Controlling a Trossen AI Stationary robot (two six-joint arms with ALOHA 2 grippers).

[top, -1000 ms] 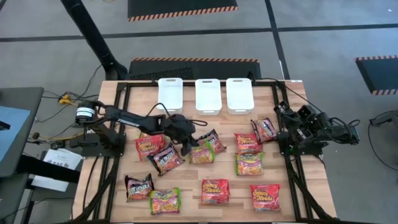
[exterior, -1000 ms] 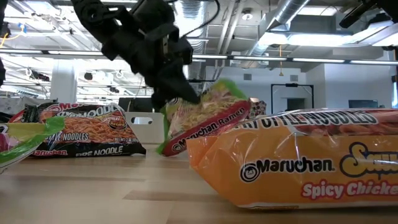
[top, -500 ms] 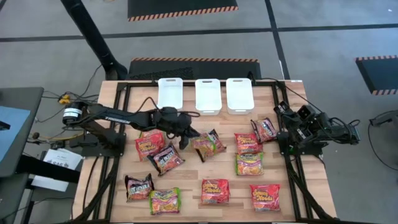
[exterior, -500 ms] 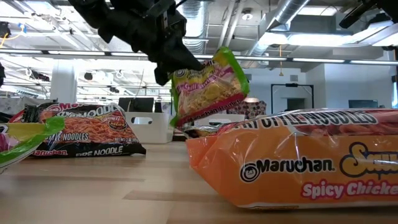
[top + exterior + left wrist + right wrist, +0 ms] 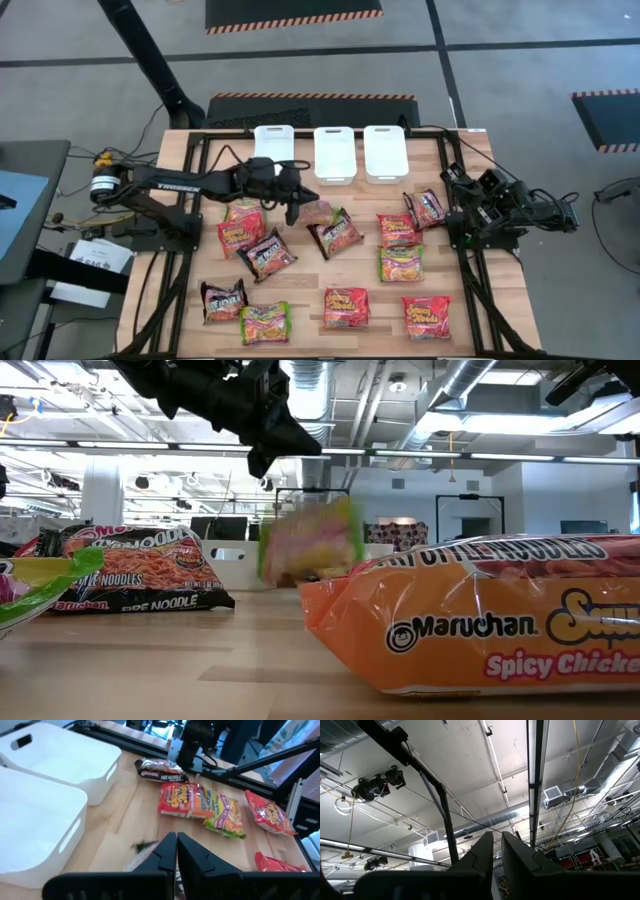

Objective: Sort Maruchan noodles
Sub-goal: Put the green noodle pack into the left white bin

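Just in front of the middle white tub, a green-edged packet shows blurred in mid-air below our left pincer, whose fingers are pressed together on nothing, so we judge it has slipped free short of the tub. Around it, the other Maruchan noodles lie scattered over the tabletop in front of the tubs, all three of which look empty, so we reckon the sorting is barely begun. Our right pincer waits folded at the tabletop's right edge, pointing up at the ceiling, fingers nearly together and holding nothing.
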